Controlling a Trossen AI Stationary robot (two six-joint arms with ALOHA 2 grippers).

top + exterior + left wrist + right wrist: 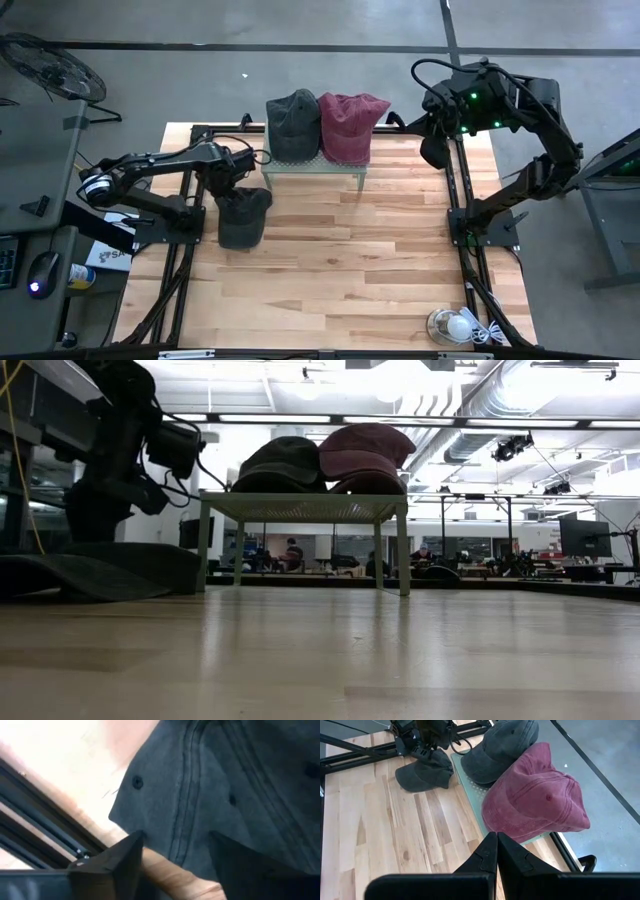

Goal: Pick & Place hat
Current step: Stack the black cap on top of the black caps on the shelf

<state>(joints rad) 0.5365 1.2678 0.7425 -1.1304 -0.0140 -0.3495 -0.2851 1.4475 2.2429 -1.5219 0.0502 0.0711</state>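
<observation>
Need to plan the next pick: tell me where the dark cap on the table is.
In the high view, the dark cap lies on the table's left side, beneath the left gripper, just left of the small stand.

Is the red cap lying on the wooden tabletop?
No: in the high view the red cap sits on the small green stand beside a dark grey cap, not on the wood.

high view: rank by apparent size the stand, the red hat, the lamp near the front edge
1. Stand, though hats cover most of its top.
2. Red hat.
3. Lamp, clearly smallest.
The camera looks down at a slant, so nearness can skew this.
</observation>
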